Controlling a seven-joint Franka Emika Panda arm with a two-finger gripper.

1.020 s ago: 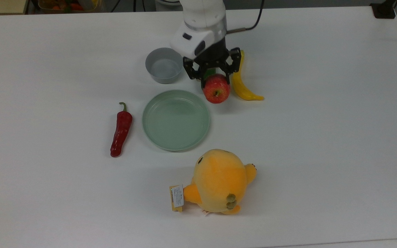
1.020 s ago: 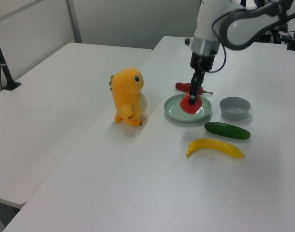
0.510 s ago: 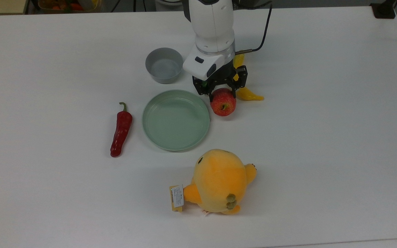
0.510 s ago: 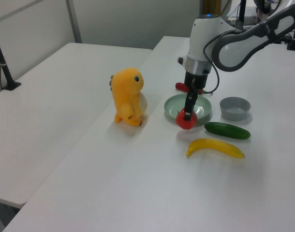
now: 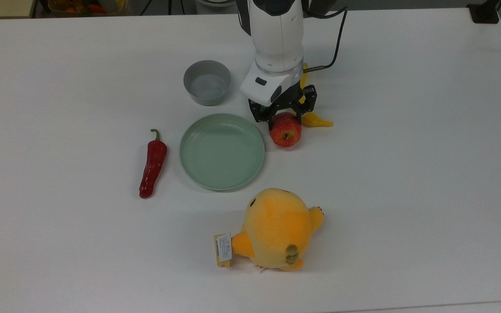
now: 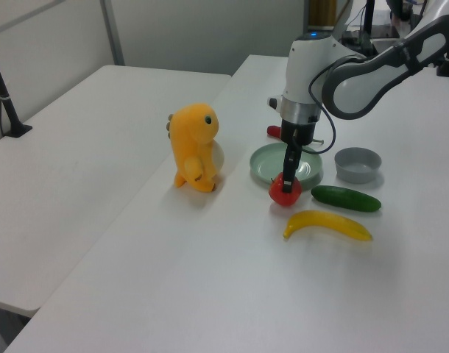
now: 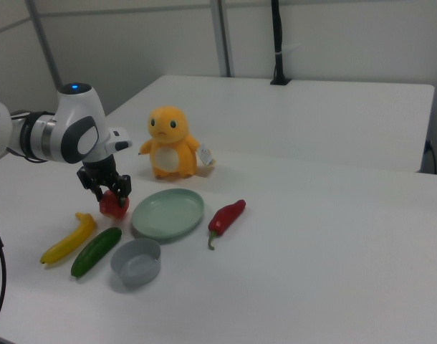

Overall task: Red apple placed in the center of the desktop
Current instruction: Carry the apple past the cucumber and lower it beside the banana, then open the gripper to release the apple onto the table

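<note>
Since the earlier frame the gripper (image 5: 284, 116) has carried the red apple (image 5: 285, 132) nearer, clamped directly beneath it, just right of the green plate (image 5: 198, 169) in the top view.

In the top view, the apple (image 5: 285, 134) sits on the desk (image 5: 407, 174) just right of the plate (image 5: 222, 151), under the pincer (image 5: 283, 114). The bowl (image 5: 207, 82) lies behind the plate, the chili (image 5: 152, 164) to its left, the plush toy (image 5: 276, 228) before it, and the banana (image 5: 315, 121) just right of the apple.
</note>
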